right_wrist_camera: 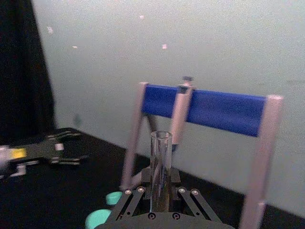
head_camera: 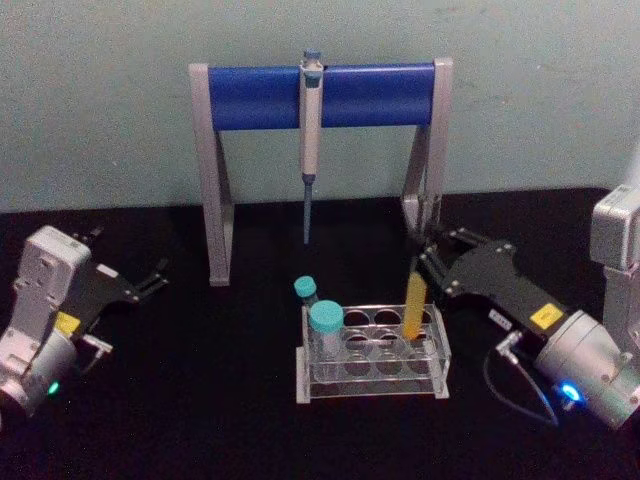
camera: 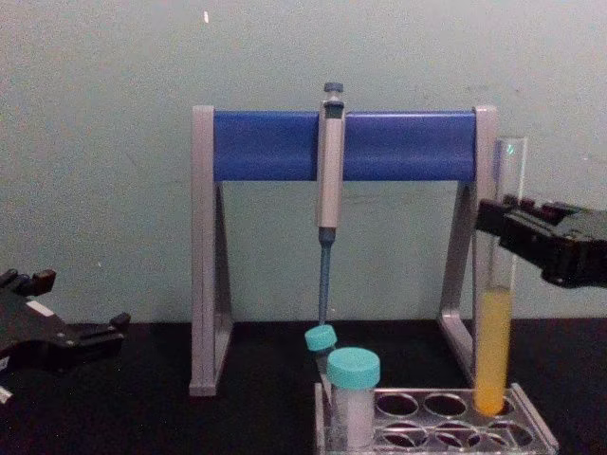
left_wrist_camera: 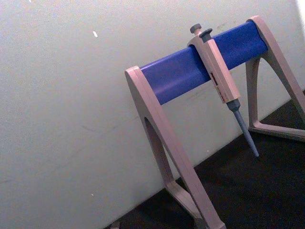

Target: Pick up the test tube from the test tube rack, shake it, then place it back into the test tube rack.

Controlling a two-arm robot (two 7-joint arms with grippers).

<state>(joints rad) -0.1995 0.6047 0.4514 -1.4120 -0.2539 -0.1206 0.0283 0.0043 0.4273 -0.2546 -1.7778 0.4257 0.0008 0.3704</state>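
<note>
The test tube (camera: 494, 284), tall clear glass with yellow liquid in its lower part, stands upright over the back right hole of the clear test tube rack (camera: 446, 423). Its bottom end sits about level with the rack's top plate. My right gripper (camera: 495, 224) is shut on the tube's upper part, reaching in from the right. The head view shows the same tube (head_camera: 416, 296), gripper (head_camera: 427, 262) and rack (head_camera: 372, 392). In the right wrist view the tube (right_wrist_camera: 161, 157) rises between the fingers. My left gripper (head_camera: 135, 258) rests open at the far left of the table.
A grey-and-blue pipette stand (head_camera: 250, 97) stands behind the rack with a pipette (head_camera: 311, 130) hanging from its bar. Two teal-capped tubes (head_camera: 326, 328) (head_camera: 306, 292) fill the rack's left end. A cable (head_camera: 510, 388) loops on the table beside my right arm.
</note>
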